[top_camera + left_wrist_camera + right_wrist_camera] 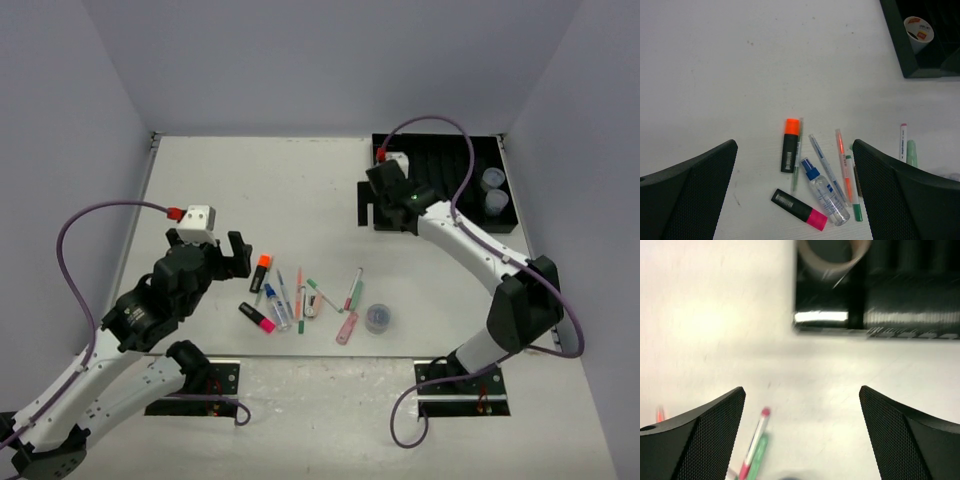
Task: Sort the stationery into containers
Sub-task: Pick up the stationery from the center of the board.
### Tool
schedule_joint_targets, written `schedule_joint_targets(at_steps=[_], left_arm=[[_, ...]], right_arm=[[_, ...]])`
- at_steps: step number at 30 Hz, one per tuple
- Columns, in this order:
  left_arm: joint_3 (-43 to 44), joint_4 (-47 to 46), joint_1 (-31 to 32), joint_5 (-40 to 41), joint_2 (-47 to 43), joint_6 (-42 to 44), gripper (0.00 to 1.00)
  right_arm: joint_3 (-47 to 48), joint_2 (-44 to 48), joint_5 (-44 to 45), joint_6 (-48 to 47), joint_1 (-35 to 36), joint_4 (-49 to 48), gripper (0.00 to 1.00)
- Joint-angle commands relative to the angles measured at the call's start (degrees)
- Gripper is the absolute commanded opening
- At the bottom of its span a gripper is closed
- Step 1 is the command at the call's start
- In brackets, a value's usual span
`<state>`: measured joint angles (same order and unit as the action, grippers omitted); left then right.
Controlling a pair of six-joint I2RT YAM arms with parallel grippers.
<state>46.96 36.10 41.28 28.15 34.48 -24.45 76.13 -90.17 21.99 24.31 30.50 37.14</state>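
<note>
Surface (300,180), white and flat, carries everything. Flat black rectangular plastic tray (440,165) with narrow parallel compartments sits at the far right. Right hand (388,205) hangs over the tray's near left corner, fingers (695,440) spread wide with nothing between them; its wrist view is blurred. Left hand (210,245) hovers over the surface just left of the loose pile, fingers (690,195) also wide apart, gripping nothing. Grey-brown tape roll (917,45) stands on end inside the tray, in the compartment at that near left corner. Two round bluish-lidded tubs (492,178) sit at the tray's right end, one behind the other. Third bluish-lidded tub (378,318) is on the surface at the right edge of the pile, well apart from the tray. Other stationery lies loose on the near middle of the surface. Black-bodied orange highlighter (790,145) points away from the arm, with a thin pale green pen (797,155) touching its right side. Black-bodied pink highlighter (799,209) lies nearer, at an angle. Small clear bottle with blue cap (824,192) is just beside the pink tip. Thin blue pen (827,167), thin orange pen (844,162) and short green pen (856,200) fan out right of the bottle. Farther right, white pen with pink cap (902,142) lies beside a pale green stick (911,152). Pink stick (347,328) is just beside the loose tub.
</note>
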Motion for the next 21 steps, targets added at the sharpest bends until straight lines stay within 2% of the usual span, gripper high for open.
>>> schedule_joint_targets(at_steps=[1,3,9,12,14,21], left_arm=[[0.1,-1.2,-0.3,1.3,0.7,0.6,1.0],[0.1,-1.4,-0.3,1.0,0.7,0.6,1.0],[0.0,-1.3,-0.3,1.3,0.5,0.6,1.0],[0.0,-1.4,-0.3,1.0,0.7,0.6,1.0],[0.0,-1.5,-0.3,0.7,1.0,0.7,1.0],[0.1,-1.4,-0.3,1.0,1.9,0.7,1.0]], right_arm=[[-6.5,2.7,-5.4,3.9,6.1,1.2,0.99],[-8.0,3.1,-7.8,4.4,8.4,2.8,0.99],[-14.6,4.8,-7.9,9.3,14.2,6.2,0.97],[-19.3,7.3,-9.5,10.5,14.9,5.6,0.93],[-22.5,10.2,-10.9,11.2,15.5,5.7,0.87],[-26.4,17.6,-14.2,13.6,18.8,8.6,0.81]])
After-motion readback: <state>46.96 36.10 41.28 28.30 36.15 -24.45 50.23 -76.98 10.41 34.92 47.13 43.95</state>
